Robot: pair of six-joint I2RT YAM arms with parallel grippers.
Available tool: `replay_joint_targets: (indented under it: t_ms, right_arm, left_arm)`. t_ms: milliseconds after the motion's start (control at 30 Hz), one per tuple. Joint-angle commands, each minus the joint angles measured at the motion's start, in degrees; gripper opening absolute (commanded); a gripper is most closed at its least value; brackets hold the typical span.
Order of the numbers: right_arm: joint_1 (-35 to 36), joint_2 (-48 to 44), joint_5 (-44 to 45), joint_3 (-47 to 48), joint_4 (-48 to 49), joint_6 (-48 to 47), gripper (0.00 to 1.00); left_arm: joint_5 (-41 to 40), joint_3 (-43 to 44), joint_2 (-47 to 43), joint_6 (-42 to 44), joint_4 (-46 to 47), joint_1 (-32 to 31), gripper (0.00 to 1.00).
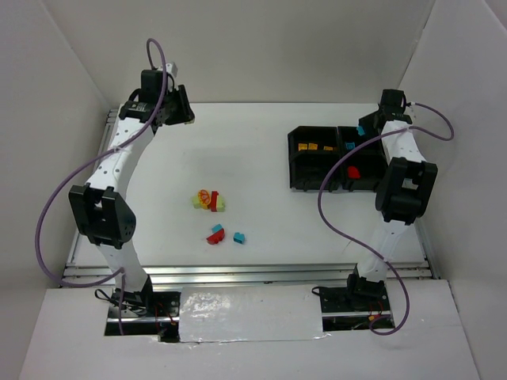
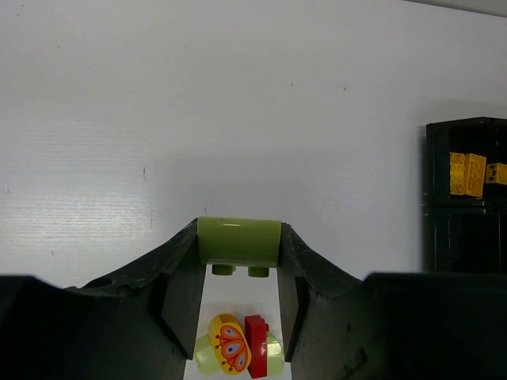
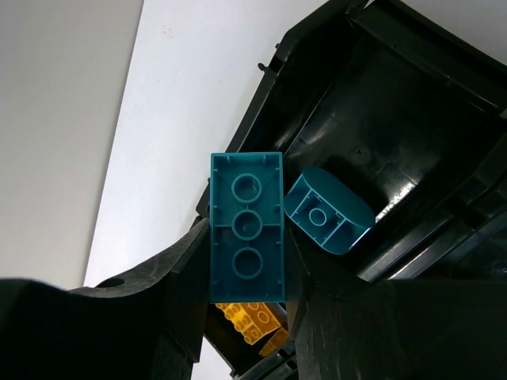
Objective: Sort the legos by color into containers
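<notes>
The right claw is clamped on a teal blue rectangular plastic brick, long axis pointing forward from the claw, hanging over the black four-compartment plastic tray above the compartment holding another teal brick; the left claw, well apart, grips a pale green brick

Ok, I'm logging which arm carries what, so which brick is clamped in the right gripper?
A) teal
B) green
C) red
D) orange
A: the right wrist view shows the right gripper shut on a teal brick above the black tray. The green brick is in the left gripper.
</notes>
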Motion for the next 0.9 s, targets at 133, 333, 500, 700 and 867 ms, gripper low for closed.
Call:
replay_joint_targets:
  t_ms: [133,333,500,700,867]
  right_arm:
    - [0.0,-0.9,1.6,2.8,-1.2,-0.9,0.90]
    - [0.0,-2.5,1.9,3.9,-2.0,-1.4,0.94]
    - [0.5,-6.6,-1.5,5.3,0.3,-4.5,0.94]
    - [0.9,-10.9,-9.4,5.2,0.2,-6.7,0.95]
    - [0.8,-19.3,-9.1,-3.5,-2.8,-5.8,0.95]
  left_arm:
    - [-0.8,0.3,-4.4,2.3,0.9,-0.8,0.00]
    - [1.8,0.9,-4.2,2.3,0.8,-0.8,0.00]
    - [7.5,0.0,-4.7,1.6,1.9,-1.0,0.00]
    - [17.8,-1.5,-3.7,3.1,3.4,-3.8,0.00]
    - [22.4,2.5,1.8,4.6,4.4,-10.9,0.00]
